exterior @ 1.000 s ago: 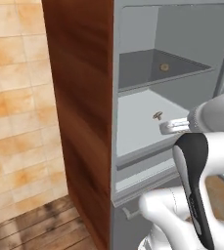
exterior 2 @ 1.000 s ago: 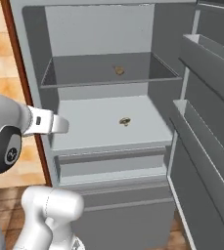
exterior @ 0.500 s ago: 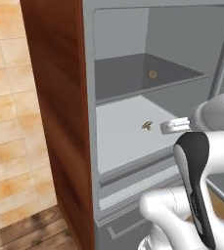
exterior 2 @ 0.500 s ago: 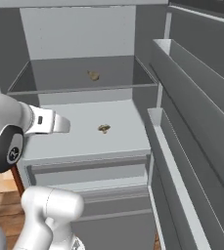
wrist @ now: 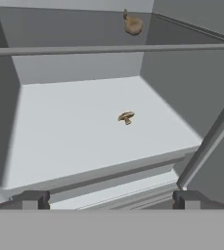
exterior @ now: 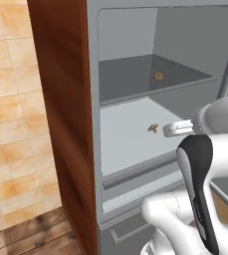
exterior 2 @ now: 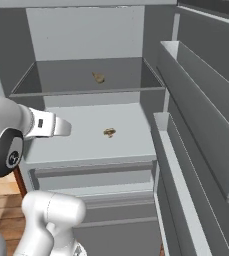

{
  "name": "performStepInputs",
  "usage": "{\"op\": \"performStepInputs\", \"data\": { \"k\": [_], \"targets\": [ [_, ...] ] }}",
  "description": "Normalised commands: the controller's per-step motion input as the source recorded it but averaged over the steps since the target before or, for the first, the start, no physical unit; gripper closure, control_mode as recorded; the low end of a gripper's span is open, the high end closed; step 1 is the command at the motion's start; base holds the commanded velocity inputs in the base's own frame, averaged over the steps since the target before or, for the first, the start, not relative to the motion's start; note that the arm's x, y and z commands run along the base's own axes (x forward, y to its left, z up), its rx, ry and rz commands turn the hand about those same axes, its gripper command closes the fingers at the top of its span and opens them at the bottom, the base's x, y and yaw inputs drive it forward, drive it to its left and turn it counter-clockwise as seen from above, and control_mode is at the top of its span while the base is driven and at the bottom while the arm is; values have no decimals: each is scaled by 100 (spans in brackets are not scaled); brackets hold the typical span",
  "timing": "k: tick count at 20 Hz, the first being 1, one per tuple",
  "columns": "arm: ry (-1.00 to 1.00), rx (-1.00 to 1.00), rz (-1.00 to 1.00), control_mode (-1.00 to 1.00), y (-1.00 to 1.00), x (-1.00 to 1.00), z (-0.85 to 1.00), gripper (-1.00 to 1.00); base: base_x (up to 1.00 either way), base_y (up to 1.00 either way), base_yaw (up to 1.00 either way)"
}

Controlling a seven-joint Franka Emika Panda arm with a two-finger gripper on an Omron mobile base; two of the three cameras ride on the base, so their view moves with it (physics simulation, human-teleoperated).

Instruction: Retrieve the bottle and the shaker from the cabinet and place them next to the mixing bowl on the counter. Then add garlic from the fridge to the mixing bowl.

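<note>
Fridge interior has slid across both base views since half a second ago, so your base moved, not the food. You see the small tan mushroom-shaped piece (wrist: 126, 117) mid lower shelf, the brown garlic-like lump (wrist: 132, 24) on the upper shelf. Your hand (wrist: 111, 199) gapes wide, empty, short of the shelf's front edge.

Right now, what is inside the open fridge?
Inside the fridge: a small brown item on the dark upper shelf and a mushroom-shaped piece on the white lower shelf. The drawer below is closed, its contents hidden.
</note>
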Motion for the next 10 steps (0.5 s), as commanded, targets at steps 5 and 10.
{"op": "performStepInputs", "data": {
  "k": [5,10],
  "targets": [
    [0,0,0,100,0,0,0,-100,0,0,0],
    [0,0,0,100,0,0,0,-100,-18,-4,0]
  ]
}}
